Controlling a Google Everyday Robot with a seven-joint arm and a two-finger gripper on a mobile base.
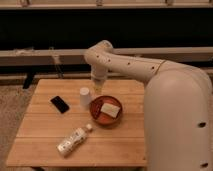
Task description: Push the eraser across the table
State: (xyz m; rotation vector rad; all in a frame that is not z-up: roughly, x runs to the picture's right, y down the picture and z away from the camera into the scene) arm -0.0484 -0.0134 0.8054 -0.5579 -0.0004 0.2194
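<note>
The eraser [59, 104] is a small flat black slab lying on the left part of the light wooden table [45, 130]. My white arm reaches in from the right and bends down over the back middle of the table. My gripper [98, 87] hangs just right of a white cup, well to the right of the eraser and apart from it.
A white cup [85, 96] stands right of the eraser. A reddish-brown bowl [106, 111] with a pale block in it sits at the table's middle. A plastic bottle [74, 139] lies on its side near the front. A dark wall and a rail run behind.
</note>
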